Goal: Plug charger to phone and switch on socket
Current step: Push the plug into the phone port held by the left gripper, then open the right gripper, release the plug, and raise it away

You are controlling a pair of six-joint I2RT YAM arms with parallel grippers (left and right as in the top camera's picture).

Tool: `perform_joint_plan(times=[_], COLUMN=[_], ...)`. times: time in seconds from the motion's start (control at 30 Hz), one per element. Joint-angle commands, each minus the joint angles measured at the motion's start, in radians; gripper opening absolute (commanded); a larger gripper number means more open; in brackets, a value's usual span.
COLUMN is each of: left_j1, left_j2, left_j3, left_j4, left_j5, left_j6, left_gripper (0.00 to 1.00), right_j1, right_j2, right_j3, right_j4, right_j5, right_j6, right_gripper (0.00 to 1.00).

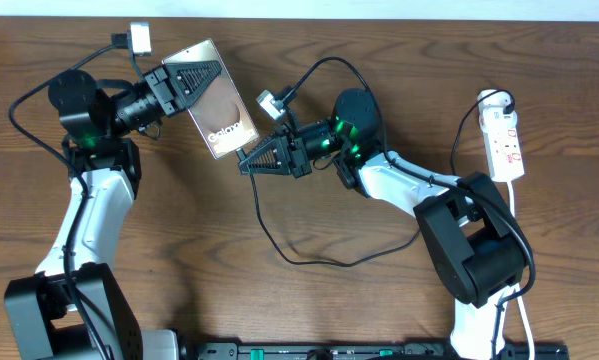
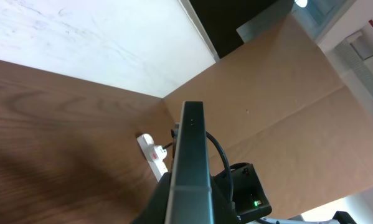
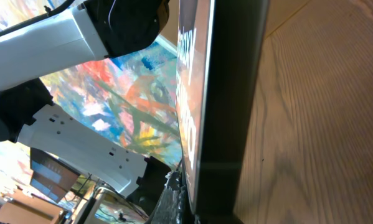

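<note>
Left fingers (image 1: 191, 78) are clamped on the phone (image 1: 224, 112), a stiff, slick, breakable slab. Right fingers (image 1: 251, 160) look pinched on the floppy charger (image 1: 279, 252) just behind its plug, right at the phone's end.

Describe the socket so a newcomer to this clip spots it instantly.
On the wooden table, look to the far right edge. The socket is the white elongated strip lying there, set apart by its red switch marks.

- The phone (image 3: 226, 93) fills the middle, seen edge-on, its dark side running top to bottom.
- White lettering shows on its glossy face.
- Wooden bench (image 3: 323, 124) at right.
- White arm link (image 3: 43, 43) at upper left.
</note>
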Motion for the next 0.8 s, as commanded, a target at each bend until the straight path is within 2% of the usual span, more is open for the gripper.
perform_joint_plan(times=[0.0, 0.07, 0.1, 0.13, 0.2, 0.33, 0.43, 0.77], left_j1=[-0.029, -0.029, -0.029, -0.029, -0.029, -0.026, -0.013, 0.113], left_j2=[-0.016, -0.016, -0.016, -0.016, -0.016, -0.016, -0.016, -0.016], left_j3=[0.002, 0.003, 0.002, 0.003, 0.003, 0.003, 0.002, 0.002], left_j4=[-0.002, -0.002, -0.002, -0.002, -0.003, -0.003, -0.003, -0.091], left_j5=[0.119, 0.114, 0.108, 0.103, 0.100, 0.079, 0.074, 0.092], left_j6=[0.014, 0.014, 0.014, 0.018, 0.059, 0.063, 0.063, 0.062], left_gripper=[0.07, 0.07, 0.07, 0.07, 0.07, 0.07, 0.07, 0.07], right_j1=[-0.024, -0.024, -0.024, -0.026, -0.027, -0.027, -0.027, -0.038], right_j2=[-0.006, -0.006, -0.006, -0.006, -0.006, -0.006, -0.006, -0.006], right_j3=[0.037, 0.037, 0.037, 0.037, 0.037, 0.037, 0.037, 0.037], right_j4=[0.018, 0.018, 0.018, 0.018, 0.015, 0.011, 0.010, 0.010], right_j5=[0.162, 0.162, 0.161, 0.158, 0.137, 0.116, 0.108, 0.135], right_j6=[0.007, 0.011, 0.015, 0.018, 0.018, 0.018, 0.018, 0.018], right_gripper=[0.01, 0.02, 0.08, 0.15, 0.40, 0.78, 0.99, 0.99])
